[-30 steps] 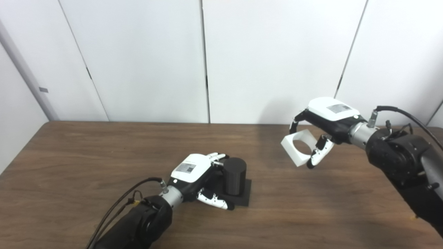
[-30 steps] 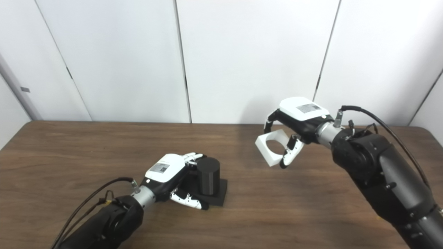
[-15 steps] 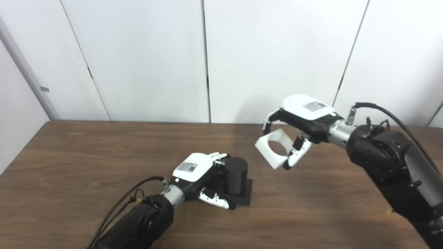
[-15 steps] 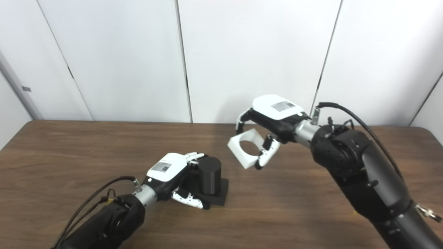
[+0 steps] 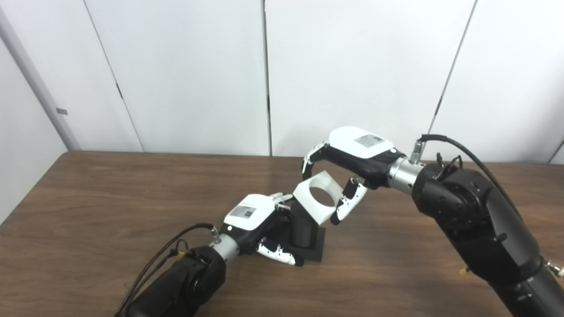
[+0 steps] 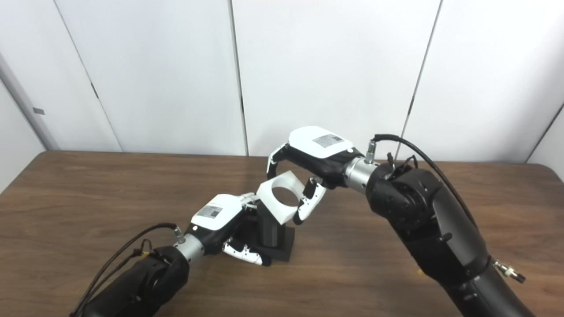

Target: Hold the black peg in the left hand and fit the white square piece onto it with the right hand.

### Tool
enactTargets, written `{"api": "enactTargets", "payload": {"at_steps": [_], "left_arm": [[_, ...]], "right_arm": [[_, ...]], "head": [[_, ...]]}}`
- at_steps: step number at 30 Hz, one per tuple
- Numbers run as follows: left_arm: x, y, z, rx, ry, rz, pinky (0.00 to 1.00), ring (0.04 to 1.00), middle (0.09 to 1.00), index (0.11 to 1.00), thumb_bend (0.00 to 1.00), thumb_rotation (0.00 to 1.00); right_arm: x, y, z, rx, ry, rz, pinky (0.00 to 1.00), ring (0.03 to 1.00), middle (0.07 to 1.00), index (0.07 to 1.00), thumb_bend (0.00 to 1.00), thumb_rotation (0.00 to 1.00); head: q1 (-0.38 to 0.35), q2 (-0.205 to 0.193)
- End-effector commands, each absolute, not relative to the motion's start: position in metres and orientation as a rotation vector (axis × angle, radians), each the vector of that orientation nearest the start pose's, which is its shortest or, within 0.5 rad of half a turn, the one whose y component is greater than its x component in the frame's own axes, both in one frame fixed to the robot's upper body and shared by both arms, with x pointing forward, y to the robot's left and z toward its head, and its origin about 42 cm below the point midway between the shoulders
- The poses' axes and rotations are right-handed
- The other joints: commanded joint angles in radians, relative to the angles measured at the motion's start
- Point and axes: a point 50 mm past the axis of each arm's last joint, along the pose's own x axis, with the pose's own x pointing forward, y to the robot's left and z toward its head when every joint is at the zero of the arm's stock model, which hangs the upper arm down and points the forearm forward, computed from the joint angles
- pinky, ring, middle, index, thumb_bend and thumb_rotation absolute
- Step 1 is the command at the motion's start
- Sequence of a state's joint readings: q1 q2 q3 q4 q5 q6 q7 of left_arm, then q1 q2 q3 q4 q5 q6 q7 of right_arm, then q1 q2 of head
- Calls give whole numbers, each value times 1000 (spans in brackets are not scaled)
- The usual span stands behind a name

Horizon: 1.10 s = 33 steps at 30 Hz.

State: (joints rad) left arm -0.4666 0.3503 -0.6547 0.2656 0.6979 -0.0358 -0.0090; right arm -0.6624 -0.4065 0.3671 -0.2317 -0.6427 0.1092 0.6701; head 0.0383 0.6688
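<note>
Holding white square piece (image 5: 318, 202) above black peg (image 5: 303, 230).

A black cylindrical peg (image 5: 302, 229) stands upright on its flat black square base on the bench. A white square piece (image 5: 318, 202) with a round hole hangs tilted directly above it, hiding the peg's top.

Approach to peg crowded from left, open from right

Left hand (image 5: 253, 215) wraps black peg (image 5: 303, 229) on its left; white square piece (image 5: 318, 202) covers the top. Bench (image 5: 110, 189) bare far left and near right.
</note>
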Motion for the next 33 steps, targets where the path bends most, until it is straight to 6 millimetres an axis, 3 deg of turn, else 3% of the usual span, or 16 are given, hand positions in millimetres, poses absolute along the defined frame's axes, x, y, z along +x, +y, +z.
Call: {"api": "enactTargets", "payload": {"at_steps": [1, 19, 20, 22, 26, 33], "left_arm": [[351, 143, 70, 1319, -115, -836, 868, 933, 924, 493, 520, 81], [350, 140, 72, 1310, -118, -840, 890, 949, 932, 493, 519, 82], [350, 140, 73, 1306, -117, -841, 885, 946, 930, 531, 755, 189], [350, 140, 73, 1297, -112, -842, 888, 943, 928, 566, 950, 298], [351, 141, 74, 1288, -104, -844, 897, 952, 935, 582, 999, 359], [350, 142, 73, 1293, -116, -836, 865, 935, 919, 586, 1000, 356]], "right_arm": [[396, -154, 351, -1316, -570, 638, 747, 806, 735, 477, 520, 133], [403, -146, 328, -1289, -523, 692, 791, 813, 733, 476, 520, 133], [403, -146, 327, -1287, -522, 694, 790, 812, 733, 476, 520, 133], [405, -147, 326, -1282, -517, 694, 788, 810, 732, 476, 520, 132], [407, -150, 325, -1290, -504, 691, 791, 811, 734, 476, 519, 132], [408, -152, 326, -1302, -506, 679, 771, 804, 731, 477, 521, 131]], "head": [[3, 3], [9, 11], [9, 11], [9, 11], [9, 11], [7, 16]]}}
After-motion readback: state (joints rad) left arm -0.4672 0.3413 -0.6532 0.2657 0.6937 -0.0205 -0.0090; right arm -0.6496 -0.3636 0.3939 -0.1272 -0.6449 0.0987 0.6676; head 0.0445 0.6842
